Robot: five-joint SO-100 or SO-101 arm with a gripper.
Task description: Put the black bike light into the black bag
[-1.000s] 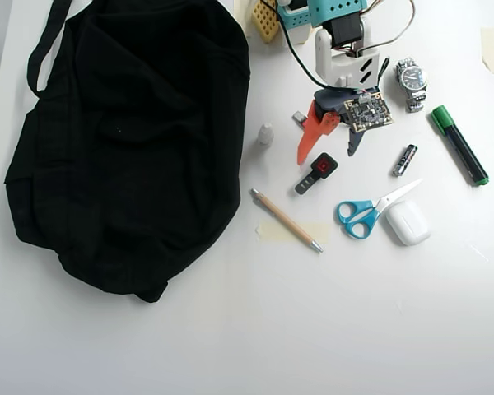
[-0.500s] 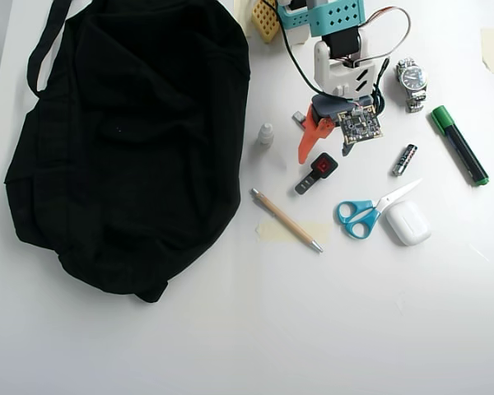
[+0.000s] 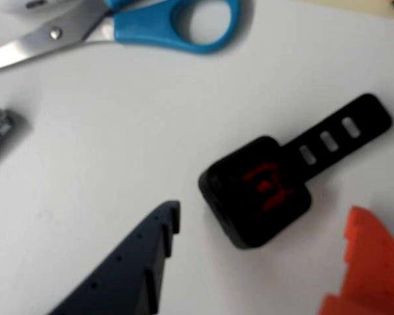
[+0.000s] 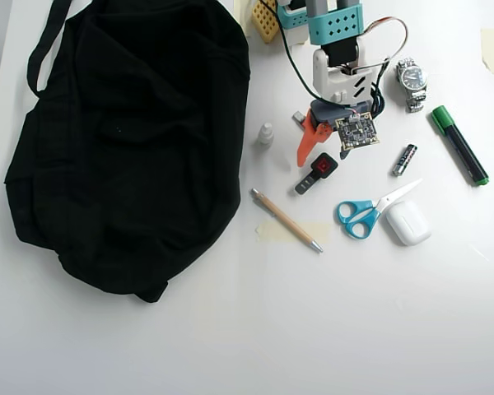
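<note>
The gripper (image 4: 324, 153) hangs over the table with its jaws spread and nothing between them — the orange finger (image 3: 364, 262) and the dark finger (image 3: 128, 266) flank open tabletop in the wrist view. The black bike light (image 4: 317, 174) lies flat on the table just at 6 o'clock of the fingertips in the overhead view, not yet bracketed. Its long axis runs from 1 to 7 o'clock there, red lens end uppermost, strap tail trailing toward the pen (image 4: 286, 220). In the wrist view the light's body (image 3: 256, 190) sits between the two fingers but ahead of their tips. The black bag (image 4: 128, 140) lies well apart at 9 o'clock — floppy; whether it holds anything cannot be told. The scissors (image 4: 370, 210) lie near at 4 o'clock.
</note>
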